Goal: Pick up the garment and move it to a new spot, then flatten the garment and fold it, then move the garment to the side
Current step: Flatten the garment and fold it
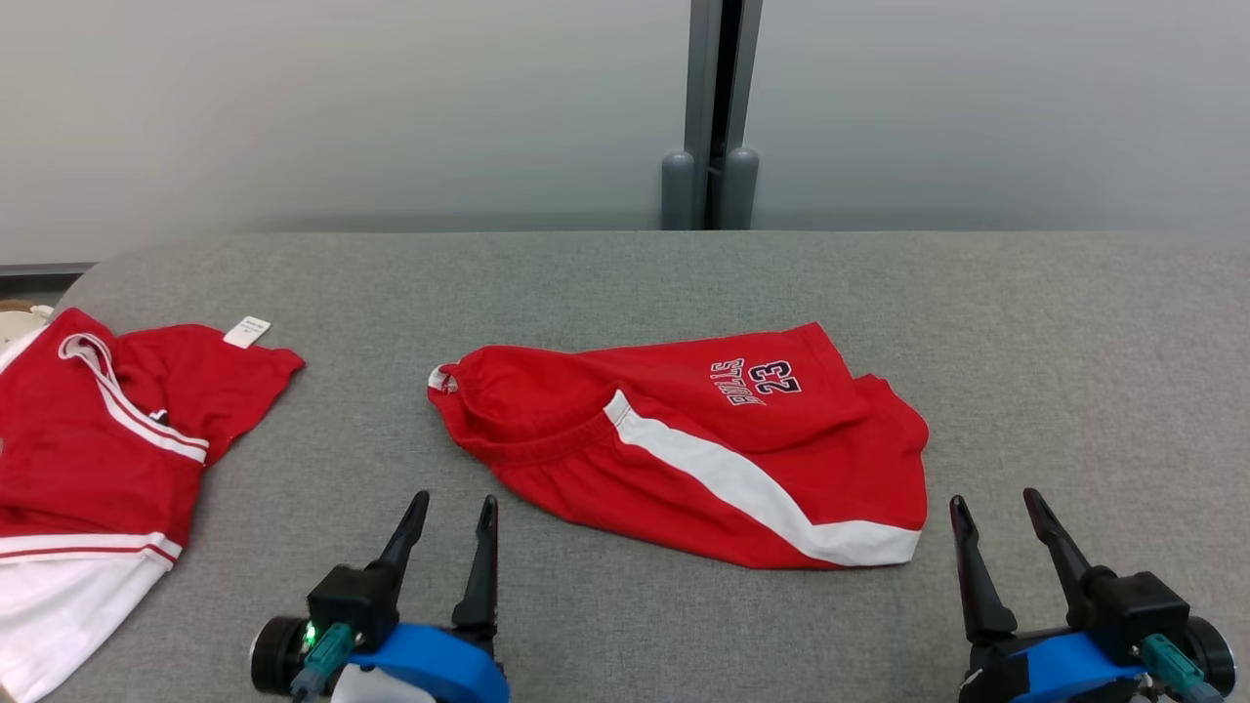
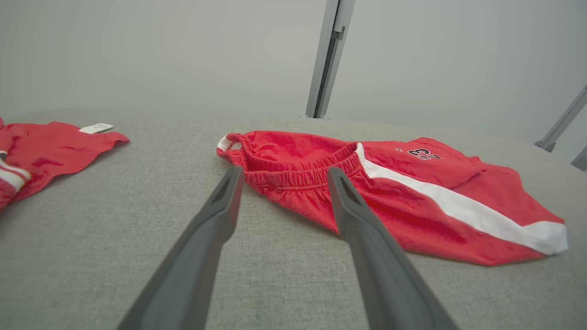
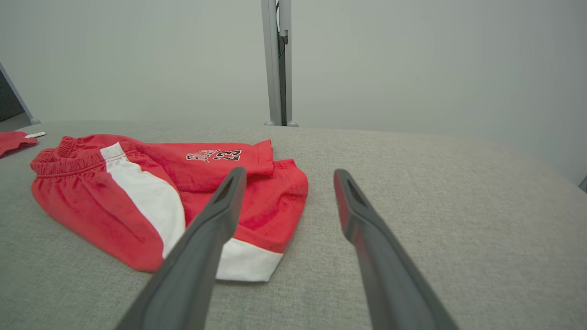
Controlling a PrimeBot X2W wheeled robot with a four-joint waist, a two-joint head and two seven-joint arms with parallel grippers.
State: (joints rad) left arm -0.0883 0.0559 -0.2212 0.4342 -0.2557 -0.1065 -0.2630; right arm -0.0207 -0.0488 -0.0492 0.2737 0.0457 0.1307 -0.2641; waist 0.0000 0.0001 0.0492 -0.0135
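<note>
The grey cloth table (image 1: pixel 625 283) bears one pair of red basketball shorts (image 1: pixel 703 439) at its middle, long axis left to right, waistband toward the robot's left, leg hems toward its right. One red-and-white jersey (image 1: pixel 88 439) lies well apart at the left edge. Two grippers, left gripper (image 1: pixel 455 498) and right gripper (image 1: pixel 995 497), hover near the shorts, fingers spread, empty

Robot test lab; grey fabric-covered table (image 1: pixel 1074 322), bare pale partition panels (image 1: pixel 342 107), grey metal post (image 1: pixel 705 88) between them
</note>
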